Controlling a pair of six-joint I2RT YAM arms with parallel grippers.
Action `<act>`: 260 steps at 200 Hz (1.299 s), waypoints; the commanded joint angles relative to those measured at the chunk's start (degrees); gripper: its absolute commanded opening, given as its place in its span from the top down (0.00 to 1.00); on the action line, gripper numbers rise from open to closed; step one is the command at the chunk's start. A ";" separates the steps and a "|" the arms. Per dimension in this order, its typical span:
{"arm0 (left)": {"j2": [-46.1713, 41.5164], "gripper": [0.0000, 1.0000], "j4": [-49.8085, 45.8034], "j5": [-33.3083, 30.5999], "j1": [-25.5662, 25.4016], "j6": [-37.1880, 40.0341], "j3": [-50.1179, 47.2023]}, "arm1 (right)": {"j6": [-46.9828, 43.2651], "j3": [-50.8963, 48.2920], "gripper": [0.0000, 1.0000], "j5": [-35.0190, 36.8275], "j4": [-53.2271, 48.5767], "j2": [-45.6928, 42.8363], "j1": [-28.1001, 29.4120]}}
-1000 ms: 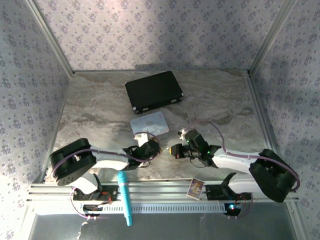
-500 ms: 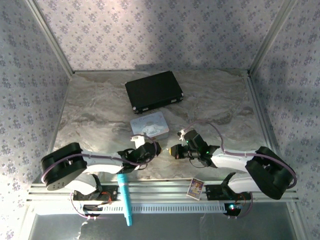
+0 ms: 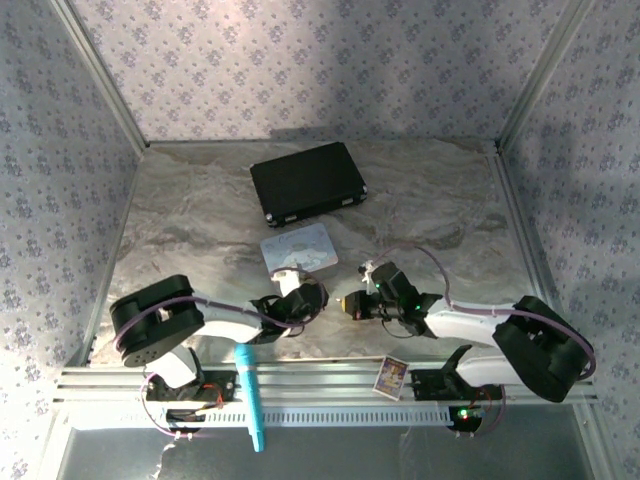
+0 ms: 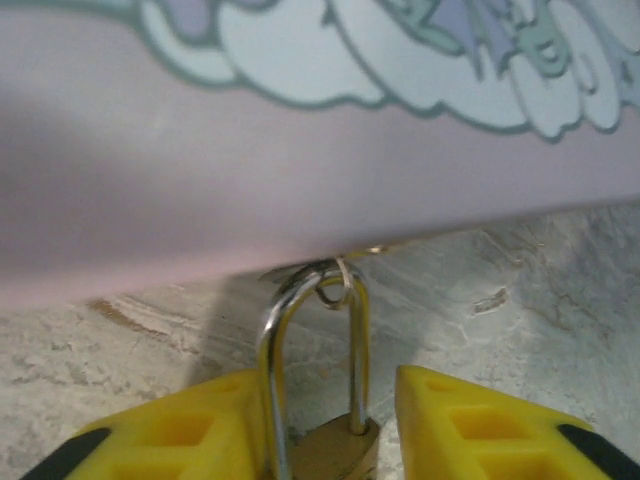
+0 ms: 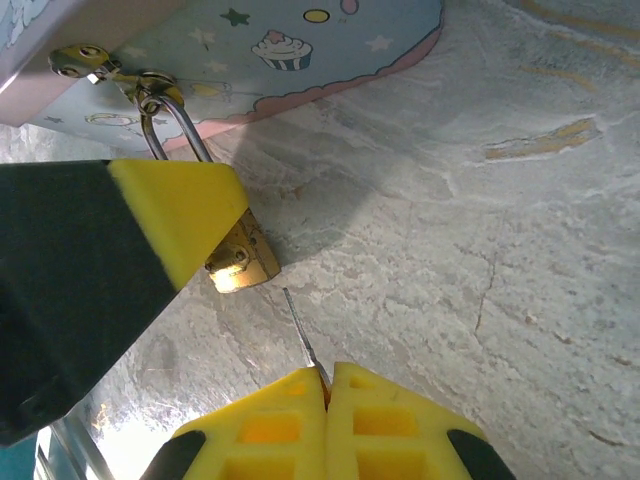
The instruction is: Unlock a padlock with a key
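**Right gripper [image 5: 325, 375] closed on the small thin silvery metal key [image 5: 298, 325]; blade protrudes toward the lock.**

Step in hand: key alignment, insertion not yet made. The blade tip stands just right of the tiny brass padlock [image 5: 245, 262], apart from it. The lock's silvery shackle hangs through the hasp [image 5: 85, 62] of the pastel printed tin [image 5: 300, 60]. The left gripper [image 4: 325, 420] has yellow fingers on either side of the lock body; a firm clamp cannot be confirmed. The next move likely requires a steadied body and a fine advance in line with the keyway. Farther off lies a black rectangular case [image 3: 307, 182].
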 commanded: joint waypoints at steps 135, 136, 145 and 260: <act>-4.98 0.91 6.78 -2.44 -0.31 -14.66 -8.14 | 22.26 1.31 1.00 -17.33 18.23 11.21 -1.19; -5.03 0.91 6.86 -2.45 -0.31 -14.75 -8.27 | 22.29 1.38 1.00 -17.38 18.27 11.29 -1.14; -5.34 0.91 8.66 -2.64 -0.31 -15.27 -9.02 | 22.54 2.15 1.00 -18.42 18.32 12.34 -1.18; -6.74 0.91 11.60 -4.50 -0.31 -17.83 -10.63 | 30.15 1.75 1.00 -23.40 28.78 20.64 -0.92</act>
